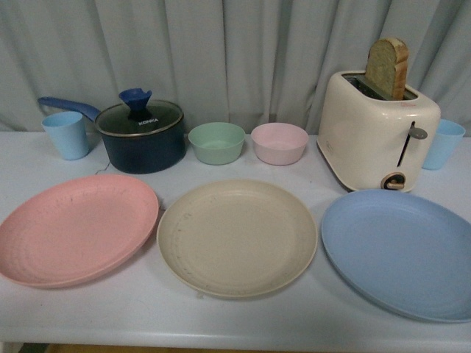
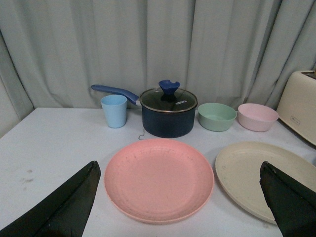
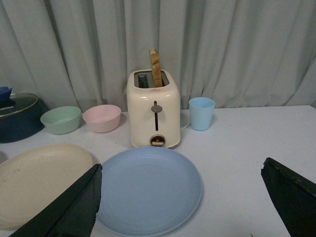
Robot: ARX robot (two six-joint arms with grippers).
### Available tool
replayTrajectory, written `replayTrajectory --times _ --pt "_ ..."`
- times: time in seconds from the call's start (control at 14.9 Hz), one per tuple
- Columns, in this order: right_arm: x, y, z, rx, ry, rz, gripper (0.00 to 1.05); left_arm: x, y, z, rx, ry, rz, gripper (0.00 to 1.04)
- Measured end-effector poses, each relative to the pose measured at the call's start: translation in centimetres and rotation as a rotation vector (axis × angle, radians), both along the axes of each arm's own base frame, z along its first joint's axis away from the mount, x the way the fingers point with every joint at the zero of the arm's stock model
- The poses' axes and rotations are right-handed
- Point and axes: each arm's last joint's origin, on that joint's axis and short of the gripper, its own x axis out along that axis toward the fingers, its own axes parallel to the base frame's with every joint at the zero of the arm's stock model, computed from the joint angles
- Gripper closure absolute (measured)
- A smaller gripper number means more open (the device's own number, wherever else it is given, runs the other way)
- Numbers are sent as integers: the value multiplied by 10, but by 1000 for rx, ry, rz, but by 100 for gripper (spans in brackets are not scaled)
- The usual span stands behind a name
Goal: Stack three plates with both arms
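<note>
Left gripper (image 2: 178,165) hangs spread wide facing the pink plate (image 2: 159,180) — right gripper (image 3: 182,164) likewise, facing the blue plate (image 3: 148,190).

Three plates are here: one pink plate (image 1: 77,228), one beige plate (image 1: 237,237), one light blue plate (image 1: 401,254). There are two small bowls, a mint bowl (image 1: 216,142) and a pink bowl (image 1: 280,143), and two blue cups: the first cup (image 2: 114,111) well ahead of the left gripper (image 2: 178,165), the second cup (image 3: 202,113) well ahead of the right gripper (image 3: 182,164). There is also one pot (image 1: 143,152), one lid (image 1: 140,118), one toaster (image 1: 368,136), one bread slice (image 1: 388,68).
</note>
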Motion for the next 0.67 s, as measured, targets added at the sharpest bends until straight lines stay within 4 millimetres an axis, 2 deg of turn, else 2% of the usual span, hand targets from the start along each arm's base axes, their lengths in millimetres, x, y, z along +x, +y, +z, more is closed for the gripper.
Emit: replayTrajectory --times 0.67 --pt "0 0 0 0 0 0 6 0 0 0 0 0 0 7"
